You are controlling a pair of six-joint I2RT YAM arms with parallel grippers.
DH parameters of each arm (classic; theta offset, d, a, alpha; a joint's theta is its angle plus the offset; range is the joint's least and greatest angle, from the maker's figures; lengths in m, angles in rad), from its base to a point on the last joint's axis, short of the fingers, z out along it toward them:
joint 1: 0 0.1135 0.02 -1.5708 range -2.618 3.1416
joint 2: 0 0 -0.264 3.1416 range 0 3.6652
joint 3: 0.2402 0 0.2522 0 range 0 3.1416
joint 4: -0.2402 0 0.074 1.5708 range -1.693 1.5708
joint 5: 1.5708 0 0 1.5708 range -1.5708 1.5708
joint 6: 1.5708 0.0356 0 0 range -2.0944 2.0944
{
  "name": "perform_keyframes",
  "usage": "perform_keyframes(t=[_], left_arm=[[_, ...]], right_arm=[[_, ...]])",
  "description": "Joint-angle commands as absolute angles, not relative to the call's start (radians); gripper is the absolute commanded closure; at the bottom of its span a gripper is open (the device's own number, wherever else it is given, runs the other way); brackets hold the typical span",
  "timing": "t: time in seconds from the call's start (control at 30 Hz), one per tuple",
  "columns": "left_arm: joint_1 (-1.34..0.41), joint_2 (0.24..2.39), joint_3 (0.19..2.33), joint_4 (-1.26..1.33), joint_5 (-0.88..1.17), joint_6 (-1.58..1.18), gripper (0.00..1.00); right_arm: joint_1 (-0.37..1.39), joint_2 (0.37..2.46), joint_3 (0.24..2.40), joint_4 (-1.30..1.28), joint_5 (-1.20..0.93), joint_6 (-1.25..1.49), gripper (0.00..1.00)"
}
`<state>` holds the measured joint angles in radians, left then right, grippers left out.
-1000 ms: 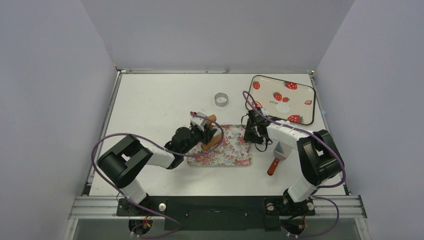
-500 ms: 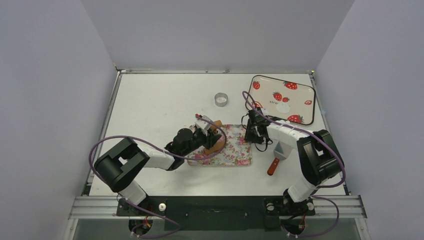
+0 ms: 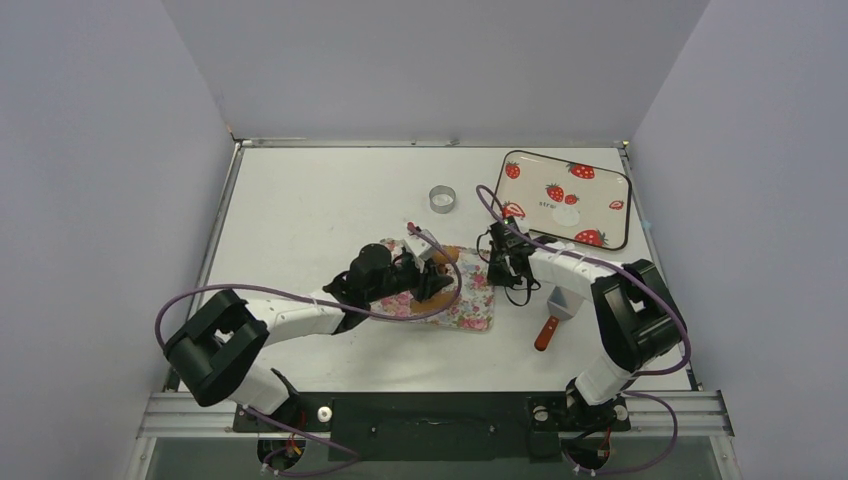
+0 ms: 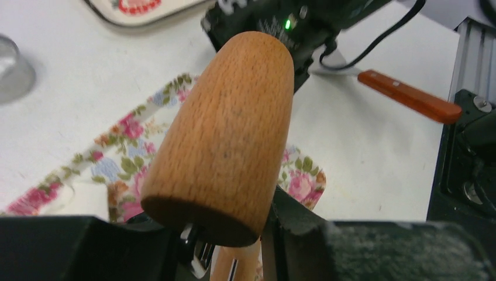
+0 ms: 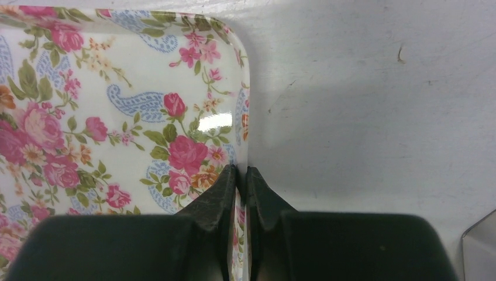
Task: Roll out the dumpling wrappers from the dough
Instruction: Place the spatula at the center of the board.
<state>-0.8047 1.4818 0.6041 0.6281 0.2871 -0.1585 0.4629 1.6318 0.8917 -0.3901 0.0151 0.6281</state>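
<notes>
Strawberry tray (image 3: 600, 185), unreadable lettering (image 3: 548, 205), dumpling wrapper (image 3: 567, 215), roller (image 4: 225, 134)

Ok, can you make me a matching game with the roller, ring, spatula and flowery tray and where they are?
1 roller
2 ring
3 spatula
4 flowery tray

A pinched by the right gripper
B lying on the table by the right arm
C held in the left gripper
D alone on the table's far side

Pairs: 1-C, 2-D, 3-B, 4-A

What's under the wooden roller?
The flowery tray is under the roller. The spot right beneath the roller is covered, so I cannot see whether any dough lies there.
</notes>
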Motion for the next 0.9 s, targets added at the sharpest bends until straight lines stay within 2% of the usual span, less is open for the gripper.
perform_keyframes(t=[0.0, 0.33, 0.5, 0.87], left_arm=[[-0.802, 1.370, 0.707, 0.750, 0.277, -0.106, 1.00], [-0.654, 1.496, 0.735, 0.849, -0.026, -0.074, 1.00], [-0.651, 1.610, 0.741, 0.907, -0.076, -0.058, 1.00], [-0.640, 1.686, 0.651, 0.906, -0.154, -0.102, 1.00]], right_arm=[[0.475, 1.626, 0.846, -0.417, 0.058, 0.620, 1.00], [0.476, 1.605, 0.826, -0.411, 0.038, 0.617, 1.00], [0.476, 1.614, 0.826, -0.420, 0.033, 0.611, 1.00], [0.464, 1.638, 0.855, -0.448, 0.025, 0.587, 1.00]])
